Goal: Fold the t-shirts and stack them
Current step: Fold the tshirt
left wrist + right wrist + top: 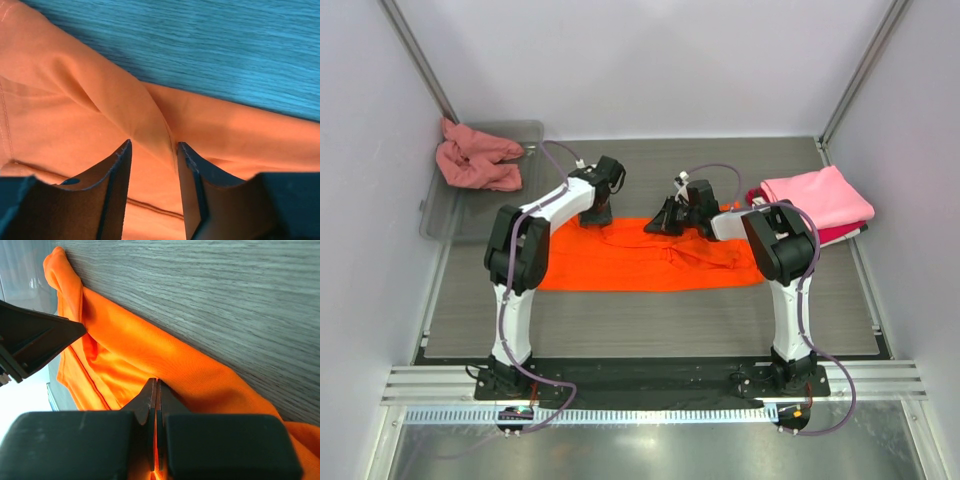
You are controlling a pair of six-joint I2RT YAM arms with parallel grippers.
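The orange t-shirt (620,262) lies spread across the middle of the table (650,320), thin, limp and light. I'd guess it will sag and wrinkle wherever it isn't held, so the far hem and corners are the places to grip. Both arms reach forward and dip to the shirt's far edge. The left gripper (152,150) stands with its jaws apart, astride a raised crease. The right gripper (155,390) is pressed together, seemingly nipping the cloth. A pink t-shirt (815,193) sits folded at the table's right edge.
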